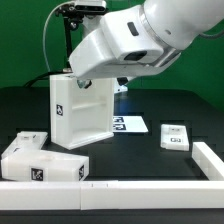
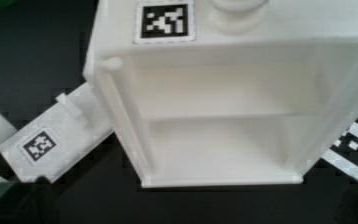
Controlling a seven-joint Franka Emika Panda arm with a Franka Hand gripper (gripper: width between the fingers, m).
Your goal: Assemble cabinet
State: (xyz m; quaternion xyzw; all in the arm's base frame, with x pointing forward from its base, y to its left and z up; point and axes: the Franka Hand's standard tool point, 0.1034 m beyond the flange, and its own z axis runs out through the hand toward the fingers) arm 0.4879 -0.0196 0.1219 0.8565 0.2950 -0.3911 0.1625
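Wrist view looks past my gripper (image 1: 85, 82), jaws spread wide and holding nothing, onto the large white plastic cabinet box (image 2: 211, 110) standing upright on the black table (image 1: 185, 108). I should centre over one wall before closing.

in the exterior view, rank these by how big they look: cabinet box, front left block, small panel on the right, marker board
1. cabinet box
2. front left block, though it is nearer the camera
3. small panel and marker board: these look alike, and the board is partly hidden
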